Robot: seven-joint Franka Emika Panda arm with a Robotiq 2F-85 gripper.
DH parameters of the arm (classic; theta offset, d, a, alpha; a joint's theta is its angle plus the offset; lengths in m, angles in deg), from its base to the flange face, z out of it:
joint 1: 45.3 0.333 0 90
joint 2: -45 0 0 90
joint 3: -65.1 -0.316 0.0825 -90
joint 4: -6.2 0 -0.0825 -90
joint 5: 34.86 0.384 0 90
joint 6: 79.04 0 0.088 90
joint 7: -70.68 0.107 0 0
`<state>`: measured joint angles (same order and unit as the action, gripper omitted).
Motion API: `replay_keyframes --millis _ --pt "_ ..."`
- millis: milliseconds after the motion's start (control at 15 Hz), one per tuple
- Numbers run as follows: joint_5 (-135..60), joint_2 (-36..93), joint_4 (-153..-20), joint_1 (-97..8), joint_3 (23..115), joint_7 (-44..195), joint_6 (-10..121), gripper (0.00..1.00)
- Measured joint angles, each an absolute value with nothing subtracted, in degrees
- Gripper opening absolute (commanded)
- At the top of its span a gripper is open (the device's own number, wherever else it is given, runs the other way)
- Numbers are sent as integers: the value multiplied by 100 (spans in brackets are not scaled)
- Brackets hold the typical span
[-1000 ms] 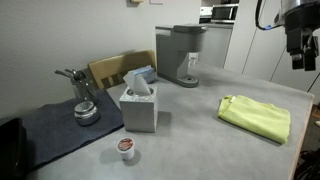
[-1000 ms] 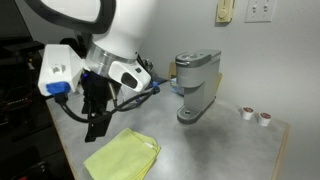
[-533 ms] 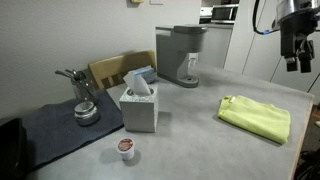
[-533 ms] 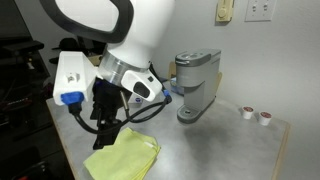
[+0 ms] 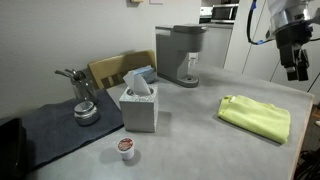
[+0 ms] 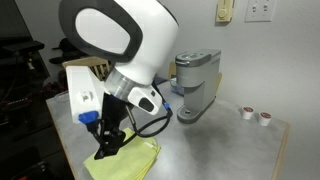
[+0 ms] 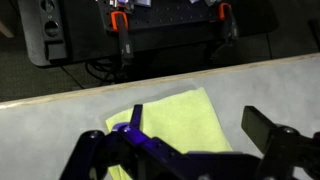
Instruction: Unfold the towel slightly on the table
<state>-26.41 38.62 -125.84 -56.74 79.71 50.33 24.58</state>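
Arm (image 6: 120, 40) now lower, nearer the towel (image 7: 185, 120) (jaws wide apart, empty).

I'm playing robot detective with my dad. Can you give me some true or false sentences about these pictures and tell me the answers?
1. The towel is yellow-green and lies on the table. True.
2. The tool is squeezing the towel. False: it hovers above the towel, open and holding nothing.
3. A tissue pokes out of the tissue box. True.
4. The coffee machine has tipped over. False: it stands upright.
5. The little cup sits on top of the tissue box. False: it stands on the table in front of the box.
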Motion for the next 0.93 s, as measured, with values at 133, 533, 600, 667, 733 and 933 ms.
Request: replay_keyframes --millis 133,533,600,667,733,933 --pt "-2710 3469 -12446 -5689 7960 4689 2453 100" --pt "-3543 2310 -11641 -5856 7792 3691 2093 100" --pt "-3579 2154 -11465 -5902 7755 3594 1950 100" --pt "-3583 2030 -11312 -5941 7727 3529 1850 100" --pt "-3584 1946 -11210 -5958 7722 3499 1788 100" --pt "-3584 1888 -11124 -5970 7720 3475 1739 100"
